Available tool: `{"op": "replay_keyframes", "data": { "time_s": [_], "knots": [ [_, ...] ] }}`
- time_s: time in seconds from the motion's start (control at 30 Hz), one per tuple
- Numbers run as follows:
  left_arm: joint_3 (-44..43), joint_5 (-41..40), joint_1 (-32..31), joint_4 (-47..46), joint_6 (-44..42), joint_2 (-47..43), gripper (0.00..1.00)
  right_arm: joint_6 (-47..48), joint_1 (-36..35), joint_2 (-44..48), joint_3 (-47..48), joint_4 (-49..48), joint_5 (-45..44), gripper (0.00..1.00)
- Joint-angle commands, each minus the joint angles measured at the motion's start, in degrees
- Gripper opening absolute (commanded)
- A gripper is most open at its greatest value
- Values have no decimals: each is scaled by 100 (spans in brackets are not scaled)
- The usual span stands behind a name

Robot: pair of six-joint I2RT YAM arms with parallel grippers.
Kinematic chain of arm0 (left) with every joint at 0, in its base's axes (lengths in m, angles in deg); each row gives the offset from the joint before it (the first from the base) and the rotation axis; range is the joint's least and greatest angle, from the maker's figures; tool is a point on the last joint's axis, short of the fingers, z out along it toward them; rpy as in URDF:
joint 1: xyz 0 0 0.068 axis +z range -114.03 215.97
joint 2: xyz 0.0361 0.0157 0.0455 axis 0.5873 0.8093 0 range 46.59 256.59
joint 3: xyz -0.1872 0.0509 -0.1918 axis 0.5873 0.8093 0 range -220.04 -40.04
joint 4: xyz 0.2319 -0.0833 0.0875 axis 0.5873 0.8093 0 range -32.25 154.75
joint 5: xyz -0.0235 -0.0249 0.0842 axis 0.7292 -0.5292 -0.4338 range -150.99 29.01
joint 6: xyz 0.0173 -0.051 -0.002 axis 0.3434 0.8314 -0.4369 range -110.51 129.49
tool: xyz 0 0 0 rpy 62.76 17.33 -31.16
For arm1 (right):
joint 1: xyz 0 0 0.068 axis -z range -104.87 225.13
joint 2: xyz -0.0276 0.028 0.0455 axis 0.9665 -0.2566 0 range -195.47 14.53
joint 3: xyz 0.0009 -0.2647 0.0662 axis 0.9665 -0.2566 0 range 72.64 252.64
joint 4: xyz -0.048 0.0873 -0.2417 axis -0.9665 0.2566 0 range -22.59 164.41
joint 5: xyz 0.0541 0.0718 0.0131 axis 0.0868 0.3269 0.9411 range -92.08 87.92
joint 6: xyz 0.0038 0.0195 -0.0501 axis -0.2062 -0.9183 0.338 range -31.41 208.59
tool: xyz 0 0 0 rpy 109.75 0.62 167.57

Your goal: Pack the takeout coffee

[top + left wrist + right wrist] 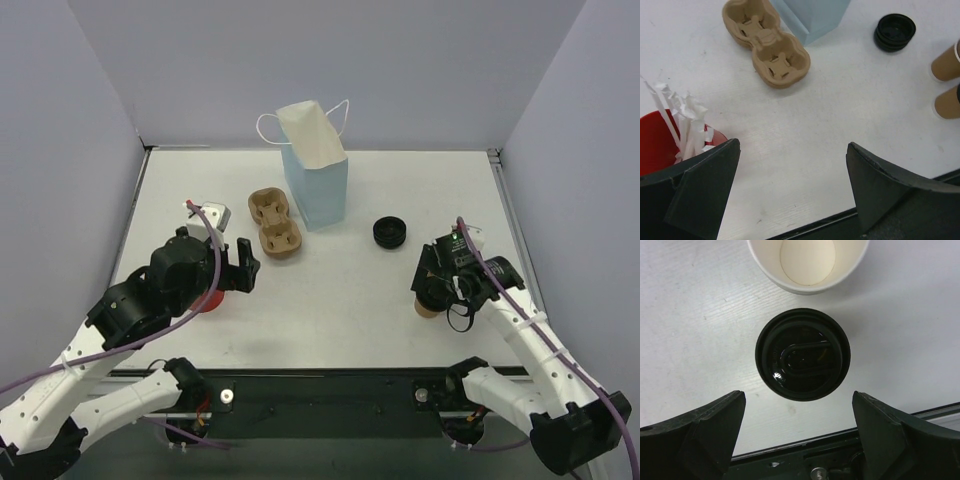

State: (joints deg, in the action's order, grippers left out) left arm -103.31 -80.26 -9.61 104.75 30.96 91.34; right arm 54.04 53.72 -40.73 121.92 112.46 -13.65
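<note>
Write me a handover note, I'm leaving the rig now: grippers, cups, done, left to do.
Left gripper: open, empty, beside the red cup, which holds white paper strips.
Right gripper: open, over the lidded kraft cup; an unlidded cup stands beside it.
Spare lids lie right of the blue bag.
Cup tray: both holes empty.
Done: one cup lidded.
Left: probably seat cups in tray, then bag them.
</note>
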Motion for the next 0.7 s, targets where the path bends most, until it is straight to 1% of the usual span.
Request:
{"op": "replay_keyframes", "data": {
  "time_s": [0.0, 0.1, 0.13, 0.2, 0.23, 0.27, 0.3, 0.33, 0.37, 0.4, 0.43, 0.47, 0.53, 0.57, 0.67],
  "knots": [
    [-720, -1184, 32, -349, 401, 481, 97, 263, -12, 139, 714, 775, -81, 91],
    [-1055, -1483, 32, -673, 480, 1060, 97, 387, -12, 217, 1109, 1031, -65, 91],
    [-1317, -1570, 32, -736, 550, 1419, 96, 413, -12, 279, 1206, 1040, -12, 91],
    [-1661, -1887, 41, -780, 813, 1842, 95, 466, -56, 384, 1390, 1040, 251, 90],
    [-2046, -1966, 41, -763, 910, 2297, 94, 527, -91, 420, 1444, 1031, 339, 90],
    [-2293, -2089, 58, -737, 1007, 2519, 93, 563, -144, 446, 1471, 1031, 392, 90],
    [-2504, -2125, 67, -745, 1138, 2756, 93, 589, -310, 464, 1497, 1023, 358, 89],
    [-2698, -2134, 76, -771, 1157, 3185, 92, 607, -390, 481, 1497, 1031, 288, 89],
    [-3126, -2125, 93, -824, 1166, 3398, 92, 616, -460, 473, 1480, 1031, 165, 89],
    [-3331, -2125, 128, -868, 1183, 3617, 91, 607, -513, 473, 1453, 1031, 121, 89],
    [-3585, -2160, 163, -860, 1218, 4046, 90, 607, -600, 482, 1410, 1014, 120, 89],
    [-4031, -2186, 207, -833, 1262, 4259, 89, 589, -662, 456, 1401, 1014, 129, 89],
    [-4508, -2230, 313, -684, 1377, 4837, 87, 554, -855, 446, 1392, 996, 85, 89],
    [-4919, -2248, 357, -640, 1420, 5024, 86, 511, -926, 446, 1383, 987, 76, 89],
    [-5484, -2195, 462, -491, 1421, 5666, 85, 484, -1163, 412, 1400, 935, 15, 89]
  ]
}}
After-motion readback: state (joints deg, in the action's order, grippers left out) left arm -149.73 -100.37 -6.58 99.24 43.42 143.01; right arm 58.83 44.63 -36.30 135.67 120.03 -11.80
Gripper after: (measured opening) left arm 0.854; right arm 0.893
